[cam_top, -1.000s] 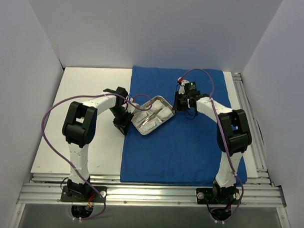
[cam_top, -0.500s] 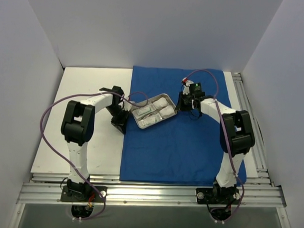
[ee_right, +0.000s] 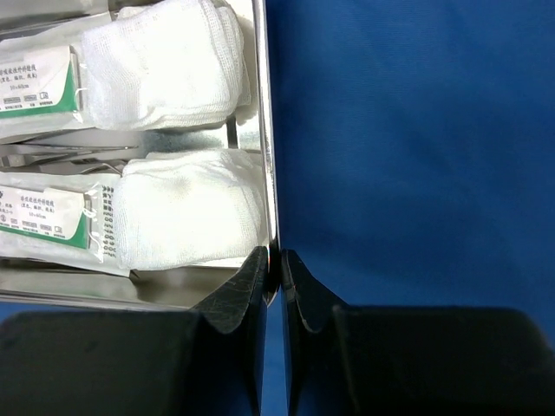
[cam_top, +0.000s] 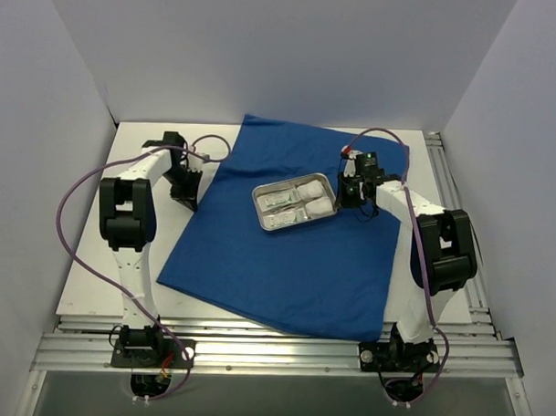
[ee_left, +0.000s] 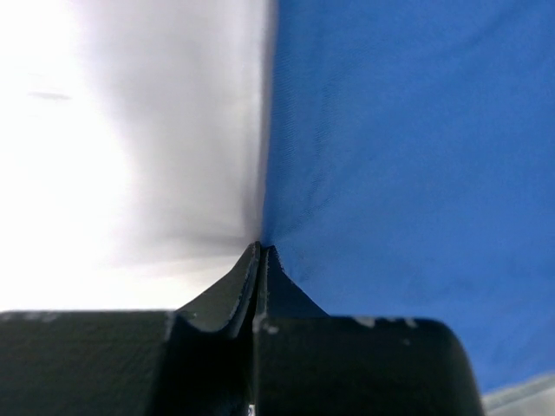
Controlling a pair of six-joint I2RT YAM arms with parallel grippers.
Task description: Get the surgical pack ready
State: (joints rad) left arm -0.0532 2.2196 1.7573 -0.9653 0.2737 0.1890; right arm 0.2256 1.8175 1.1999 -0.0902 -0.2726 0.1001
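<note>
A royal-blue drape (cam_top: 285, 254) lies skewed on the table, its left corner pulled toward the far left. My left gripper (cam_top: 189, 188) is shut on that drape edge (ee_left: 364, 156), jaws pressed together on the cloth. A shiny steel tray (cam_top: 263, 191) sits on the drape at centre, holding white gauze wads (ee_right: 165, 65), two white sachets (ee_right: 39, 82) with green bands, and thin metal instruments (ee_right: 69, 152). My right gripper (cam_top: 342, 194) is shut on the tray's right rim (ee_right: 270, 173), one finger inside the wall and one outside.
White table surface (cam_top: 102, 266) shows left of the drape. Aluminium rails (cam_top: 273, 349) run along the near edge and more rails (cam_top: 440, 154) run along the right side. White walls enclose the back and sides. Purple cables loop from both arms.
My left gripper has dragged the drape's left edge out to the far left, turning the cloth askew. My right gripper has carried the tray right and back, turning it level.
</note>
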